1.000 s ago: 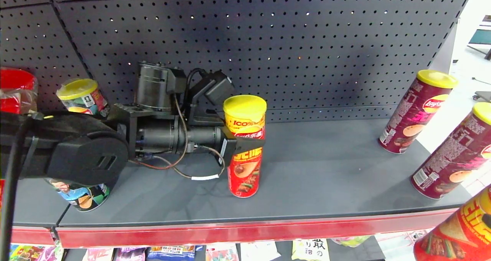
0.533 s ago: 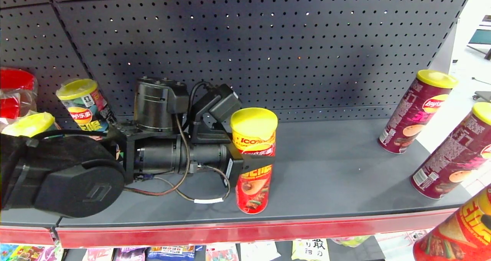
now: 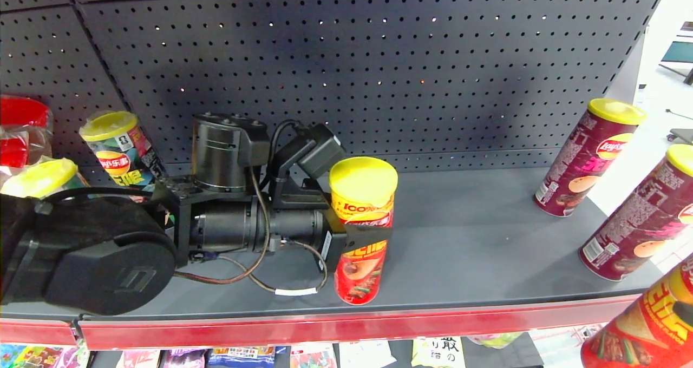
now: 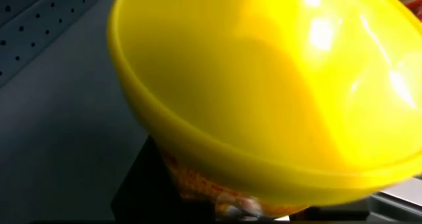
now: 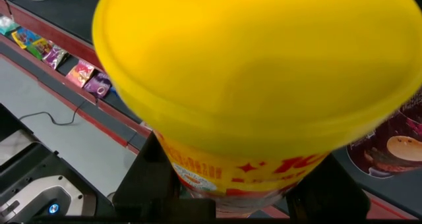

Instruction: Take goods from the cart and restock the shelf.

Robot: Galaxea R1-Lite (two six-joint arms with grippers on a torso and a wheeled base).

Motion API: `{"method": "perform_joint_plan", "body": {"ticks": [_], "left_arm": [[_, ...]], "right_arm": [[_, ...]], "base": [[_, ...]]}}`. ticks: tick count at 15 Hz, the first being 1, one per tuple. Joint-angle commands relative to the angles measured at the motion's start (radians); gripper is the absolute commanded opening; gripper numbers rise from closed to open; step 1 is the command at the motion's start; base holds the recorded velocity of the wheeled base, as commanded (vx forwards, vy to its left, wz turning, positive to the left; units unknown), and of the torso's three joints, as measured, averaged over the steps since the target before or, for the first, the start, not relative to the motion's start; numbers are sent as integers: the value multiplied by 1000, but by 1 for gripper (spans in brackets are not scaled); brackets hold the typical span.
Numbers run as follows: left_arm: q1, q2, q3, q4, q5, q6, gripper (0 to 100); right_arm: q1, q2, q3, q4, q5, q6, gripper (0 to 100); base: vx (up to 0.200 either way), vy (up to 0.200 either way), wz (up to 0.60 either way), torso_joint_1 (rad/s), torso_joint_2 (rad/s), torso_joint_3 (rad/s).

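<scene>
Two red cans with yellow lids appear in the head view. One red can [image 3: 360, 270] is upright at the front edge of the shelf [image 3: 460, 249]. The left gripper [image 3: 368, 231] is clamped round its middle, and the arm lies level from the left. A second red can [image 3: 649, 330] sits at the lower right corner.

From the left wrist, the lid [image 4: 264, 72] looms above a black finger [image 4: 142, 191].

From the right wrist, the right gripper [image 5: 241, 188] clasps the second red can, with a maroon can [image 5: 395, 151] and snack packets [image 5: 79, 72] beyond.
</scene>
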Motion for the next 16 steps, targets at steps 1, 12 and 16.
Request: {"method": "perform_joint_plan", "body": {"ticks": [1,12,16], "left_arm": [[-2,-5,1,2,-1,-2,0],[-10,-34,53,0,-7,4,100],[-8,-78,114,0,-4,-1,100]], "right_arm": [[0,8,-2,-1,1,-1,0],[0,8,-6,1,-1,-2,0],[0,34,-34,1,2,-2,0]], "base": [[0,0,0,0,0,0],[0,0,0,0,0,0],[0,0,0,0,0,0]]}}
